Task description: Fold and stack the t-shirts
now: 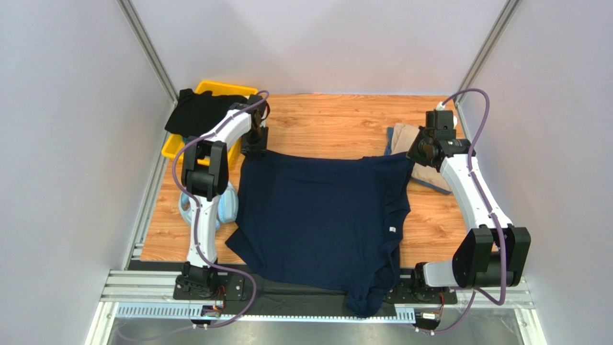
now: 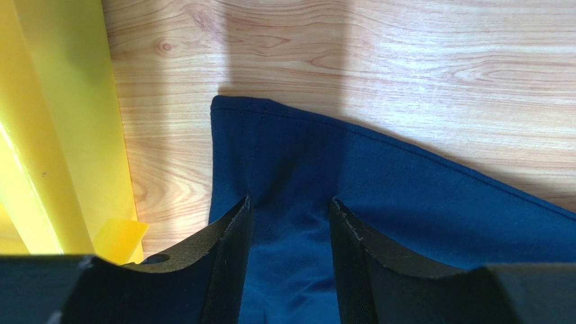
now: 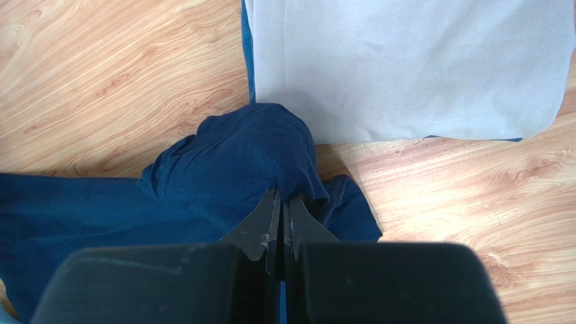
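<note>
The dark navy t-shirt (image 1: pixel 320 215) lies spread across the middle of the table, its near end hanging over the front edge. My left gripper (image 1: pixel 253 147) is at its far left corner. In the left wrist view the gripper (image 2: pixel 289 202) is open, its fingers straddling the navy cloth (image 2: pixel 405 196). My right gripper (image 1: pixel 419 154) is at the far right corner. In the right wrist view it (image 3: pixel 284 197) is shut on a bunched fold of navy cloth (image 3: pixel 236 162). The folded tan shirt (image 1: pixel 407 136) lies at the back right. The black shirt (image 1: pixel 198 111) lies draped over the bin.
The yellow plastic bin (image 1: pixel 219 89) stands at the back left, its wall close beside my left gripper (image 2: pixel 61 135). Light blue headphones (image 1: pixel 230 203) lie left of the navy shirt. A blue cloth edge (image 1: pixel 432 185) shows under the tan shirt (image 3: pixel 405 61).
</note>
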{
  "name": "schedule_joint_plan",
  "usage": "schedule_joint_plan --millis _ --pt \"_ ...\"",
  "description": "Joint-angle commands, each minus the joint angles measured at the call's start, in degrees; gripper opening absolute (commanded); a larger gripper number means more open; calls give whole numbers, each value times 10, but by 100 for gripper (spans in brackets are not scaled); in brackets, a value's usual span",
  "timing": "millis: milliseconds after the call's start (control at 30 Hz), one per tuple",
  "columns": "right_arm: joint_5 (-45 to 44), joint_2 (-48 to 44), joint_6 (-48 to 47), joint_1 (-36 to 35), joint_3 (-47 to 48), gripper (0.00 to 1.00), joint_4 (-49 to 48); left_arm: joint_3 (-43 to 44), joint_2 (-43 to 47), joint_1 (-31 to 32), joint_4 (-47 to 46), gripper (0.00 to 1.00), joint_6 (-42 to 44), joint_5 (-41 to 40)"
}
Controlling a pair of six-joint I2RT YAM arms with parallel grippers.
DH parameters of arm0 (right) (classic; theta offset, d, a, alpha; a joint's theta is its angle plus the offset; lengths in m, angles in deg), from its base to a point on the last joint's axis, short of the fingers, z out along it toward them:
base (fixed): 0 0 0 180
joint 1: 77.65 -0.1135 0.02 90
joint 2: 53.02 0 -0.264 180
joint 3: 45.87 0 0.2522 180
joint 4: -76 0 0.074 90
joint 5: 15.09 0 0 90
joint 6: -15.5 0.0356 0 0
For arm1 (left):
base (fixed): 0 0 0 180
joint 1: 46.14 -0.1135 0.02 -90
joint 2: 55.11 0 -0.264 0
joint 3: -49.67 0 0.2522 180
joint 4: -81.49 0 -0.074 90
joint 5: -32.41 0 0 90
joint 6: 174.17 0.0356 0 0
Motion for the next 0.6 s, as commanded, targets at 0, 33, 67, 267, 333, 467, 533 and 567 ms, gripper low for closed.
schedule_joint_plan --millis 0,33,67,267,333,467,533,567 --pt "-12 -2 8 4 26 0 -1 -7 31 -3 -19 52 11 -7" --pt "-11 -1 10 4 25 0 -1 -8 37 -3 -26 52 11 -12" --pt "-9 0 10 5 22 0 -1 -3 36 -5 -27 52 11 -17" --pt "6 12 12 4 12 0 -7 25 16 -20 -12 52 1 23" --pt "7 16 10 4 9 0 -9 17 29 -20 -19 52 4 29" --pt "11 26 10 4 8 0 -14 -16 61 -21 -53 51 12 58" --pt "11 29 10 4 13 0 -16 -21 63 -24 -64 51 11 61" --pt "15 32 12 4 13 0 -18 -16 60 -26 -62 51 7 61"
